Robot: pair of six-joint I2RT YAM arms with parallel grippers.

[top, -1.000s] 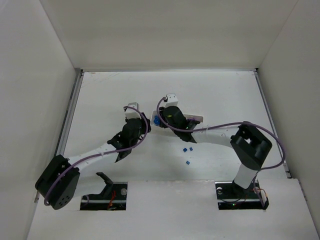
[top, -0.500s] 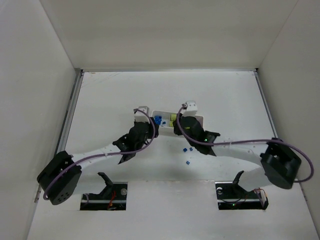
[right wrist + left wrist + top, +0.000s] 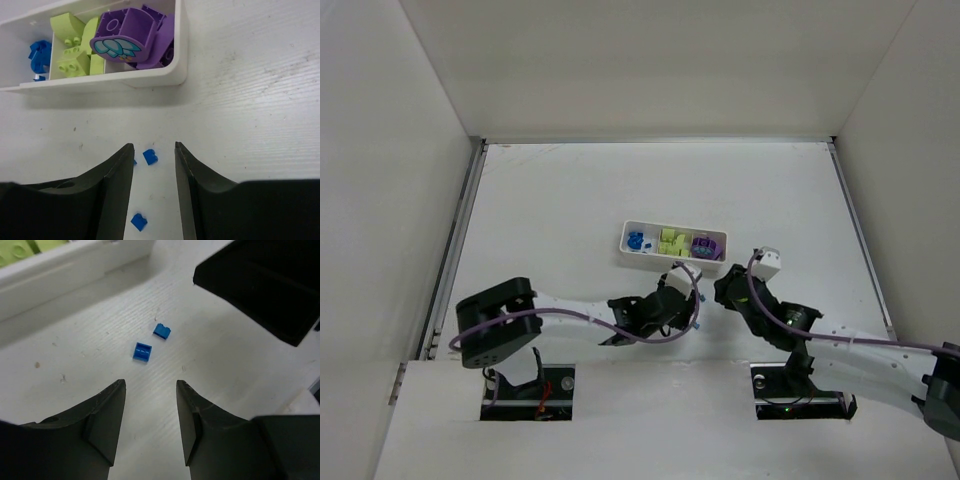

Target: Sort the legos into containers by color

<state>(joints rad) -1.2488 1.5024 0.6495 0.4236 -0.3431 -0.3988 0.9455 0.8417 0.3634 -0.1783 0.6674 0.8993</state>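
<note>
The white three-compartment tray (image 3: 675, 243) holds blue pieces (image 3: 636, 241) on the left, lime-green bricks (image 3: 670, 241) in the middle and a purple block (image 3: 703, 246) on the right. My left gripper (image 3: 688, 302) is open and empty, low over the table in front of the tray. In the left wrist view, two tiny blue cubes (image 3: 143, 351) (image 3: 161, 331) lie just ahead of my open left gripper (image 3: 150, 385). My right gripper (image 3: 722, 286) is open and empty. In the right wrist view, one blue cube (image 3: 150, 157) lies between the tips of my right gripper (image 3: 154, 146), and another (image 3: 139, 221) lies nearer.
The two grippers are close together in front of the tray; the right gripper's black body (image 3: 270, 285) fills the upper right of the left wrist view. The tray's near wall (image 3: 100, 82) is a short way beyond the cubes. White walls enclose the table.
Both grippers have pulled back from the tray toward the near edge, uncovering it. The left gripper moved right to the loose blue cubes; the right arm swung out to the right.
</note>
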